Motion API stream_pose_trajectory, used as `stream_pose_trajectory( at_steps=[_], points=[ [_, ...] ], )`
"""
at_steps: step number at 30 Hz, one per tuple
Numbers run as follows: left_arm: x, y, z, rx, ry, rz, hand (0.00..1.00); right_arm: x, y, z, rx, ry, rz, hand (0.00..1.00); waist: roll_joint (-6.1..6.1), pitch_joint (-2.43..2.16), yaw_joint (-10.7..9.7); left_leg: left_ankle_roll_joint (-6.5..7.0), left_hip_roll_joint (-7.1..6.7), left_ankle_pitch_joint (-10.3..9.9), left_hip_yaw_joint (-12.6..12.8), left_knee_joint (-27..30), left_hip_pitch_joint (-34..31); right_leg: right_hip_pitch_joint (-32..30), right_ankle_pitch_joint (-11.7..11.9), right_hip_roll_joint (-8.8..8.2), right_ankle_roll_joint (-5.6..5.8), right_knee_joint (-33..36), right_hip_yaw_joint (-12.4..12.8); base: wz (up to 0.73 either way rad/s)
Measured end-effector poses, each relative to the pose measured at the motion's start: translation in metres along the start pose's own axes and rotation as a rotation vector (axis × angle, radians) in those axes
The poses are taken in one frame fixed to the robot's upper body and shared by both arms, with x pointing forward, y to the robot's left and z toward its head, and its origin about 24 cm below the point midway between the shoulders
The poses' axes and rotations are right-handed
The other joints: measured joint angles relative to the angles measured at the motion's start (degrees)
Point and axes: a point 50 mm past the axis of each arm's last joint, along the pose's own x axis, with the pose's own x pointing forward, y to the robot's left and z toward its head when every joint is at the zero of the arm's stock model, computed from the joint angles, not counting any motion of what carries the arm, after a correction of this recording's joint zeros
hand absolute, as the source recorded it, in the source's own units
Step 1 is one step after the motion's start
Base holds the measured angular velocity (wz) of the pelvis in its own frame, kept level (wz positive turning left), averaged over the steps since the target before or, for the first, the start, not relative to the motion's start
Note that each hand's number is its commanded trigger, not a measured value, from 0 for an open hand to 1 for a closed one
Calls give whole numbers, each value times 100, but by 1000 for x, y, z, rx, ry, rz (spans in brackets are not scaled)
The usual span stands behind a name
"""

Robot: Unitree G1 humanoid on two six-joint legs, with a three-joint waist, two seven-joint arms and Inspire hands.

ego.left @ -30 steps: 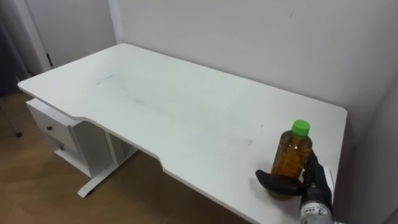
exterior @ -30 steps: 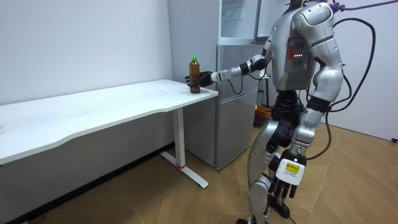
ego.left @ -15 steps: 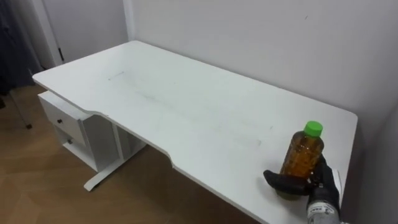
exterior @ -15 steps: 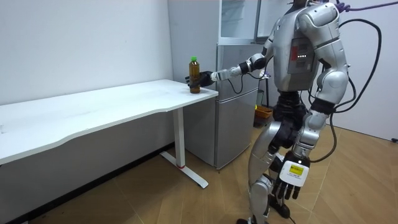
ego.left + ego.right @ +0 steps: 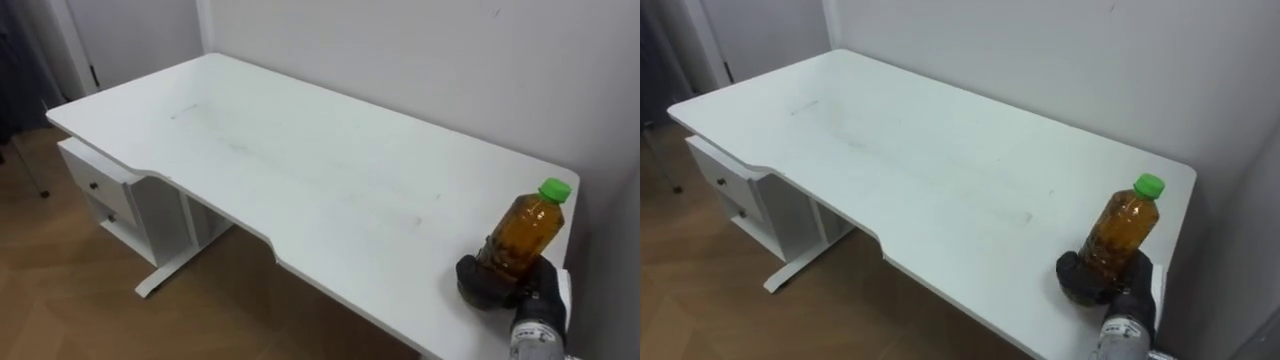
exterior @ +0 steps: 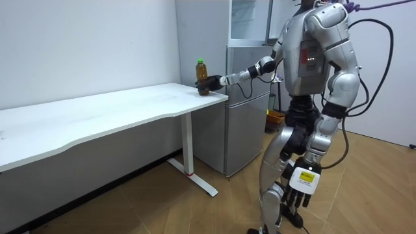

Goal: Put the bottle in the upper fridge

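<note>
The bottle (image 5: 524, 236) is seen to be of clear, glossy plastic, and its cap (image 5: 554, 189) of smooth green plastic. The right hand (image 5: 497, 284) is covered in a dark, matt material. The tabletop (image 5: 300, 160) is finished in smooth, matt white, faintly scuffed. The floor (image 5: 80, 300) is laid in wood-grain boards with a slight sheen. The fridge (image 6: 240, 130) is faced in smooth grey panels of metallic look.
</note>
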Motion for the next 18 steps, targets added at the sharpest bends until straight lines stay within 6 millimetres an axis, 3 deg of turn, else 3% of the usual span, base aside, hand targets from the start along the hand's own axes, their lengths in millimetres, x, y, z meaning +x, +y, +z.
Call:
stream_pose_trajectory(
  at_steps=[12, 18],
  points=[
    [0, 5, 2, -20, -20, 19, 0, -1, 5, -2, 71, 53, 46, 100, 20, -10, -15, -3, 27, 2, 103, -80, 175, 127, 2, 45, -3, -136, 211, -4],
    [-2, 7, -6, -40, -1, 31, 0, -13, 15, 11, 113, -9, 145, 100, 138, -63, -63, -2, 54, 1, 289, -184, 347, 173, 50, 51, 0, -207, 392, -16]
  ],
)
